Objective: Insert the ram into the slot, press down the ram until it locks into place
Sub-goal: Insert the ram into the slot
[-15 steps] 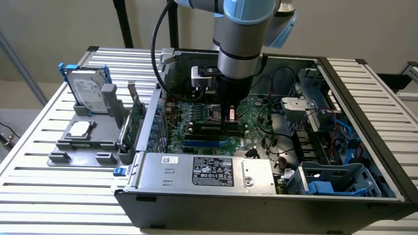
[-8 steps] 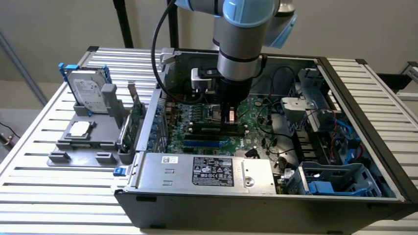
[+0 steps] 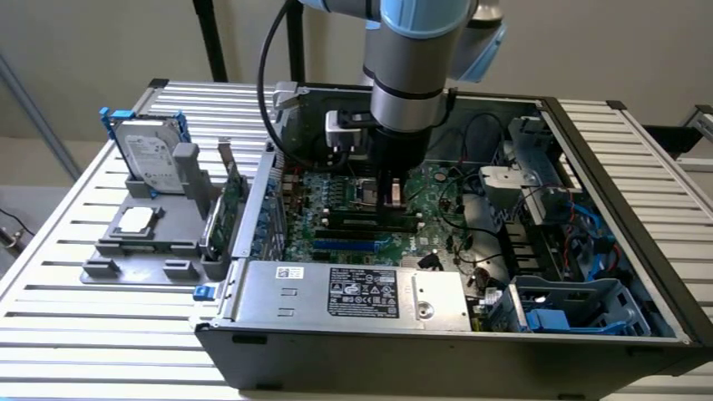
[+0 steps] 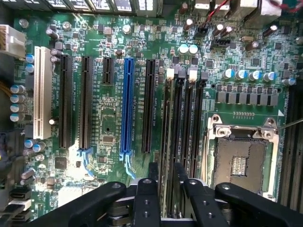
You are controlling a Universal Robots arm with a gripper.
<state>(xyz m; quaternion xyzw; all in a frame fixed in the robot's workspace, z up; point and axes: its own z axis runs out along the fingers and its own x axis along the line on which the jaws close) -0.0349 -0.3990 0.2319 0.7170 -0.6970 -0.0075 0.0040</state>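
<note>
Ext. view: the arm reaches straight down into the open PC case [image 3: 446,351] on the slatted desk [image 3: 67,301]. The claw [image 3: 390,203] hangs low over the board, right above the slot [image 3: 359,220]. The slot's long axis runs across the view, parallel w/ the blue slot [image 3: 352,245] just beside it. The claw is over the part toward the ext. view's right, not mid-length. I can't pick the ram out from the dark slots here.

Wrist view: the claw [image 4: 166,182] is centred on the slot [image 4: 167,118], the one of four alike on the blue-slot side, and lined up w/ its length. The white end clip [image 4: 170,73] lies at the end away from the claw. A thin dark line runs along that slot under the claw. It's prob. the ram edge-on, in or at the slot, but I can't separate the two. The claw is part open.
</note>
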